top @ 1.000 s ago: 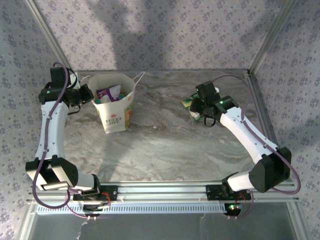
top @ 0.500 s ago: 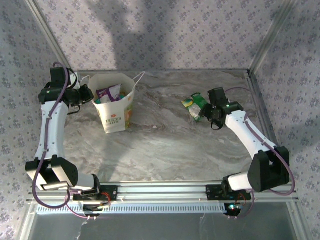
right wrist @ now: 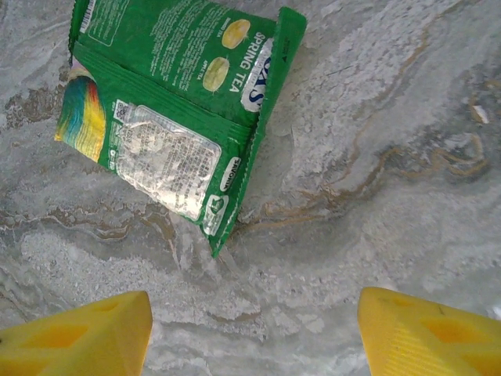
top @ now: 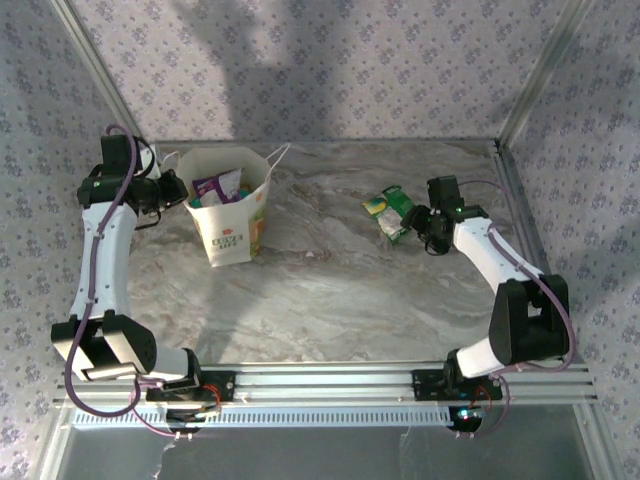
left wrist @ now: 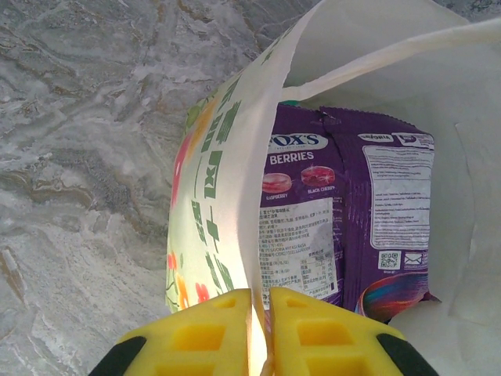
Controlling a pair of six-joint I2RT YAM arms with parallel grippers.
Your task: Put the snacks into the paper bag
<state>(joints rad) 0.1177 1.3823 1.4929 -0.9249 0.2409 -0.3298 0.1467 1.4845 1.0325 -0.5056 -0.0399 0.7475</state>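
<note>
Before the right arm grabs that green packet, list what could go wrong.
The green foil packet lies on the marble table, ahead of the open right end effector and off-centre; closing might catch only a corner.
The left end effector pinches just one wall of the white paper gift bag; a bump could tip it.
The purple packet stands in the bag and may block entry.

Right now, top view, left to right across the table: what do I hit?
Left gripper, jaws shut on the bag rim → bag → green packet → right gripper, jaws open.
</note>
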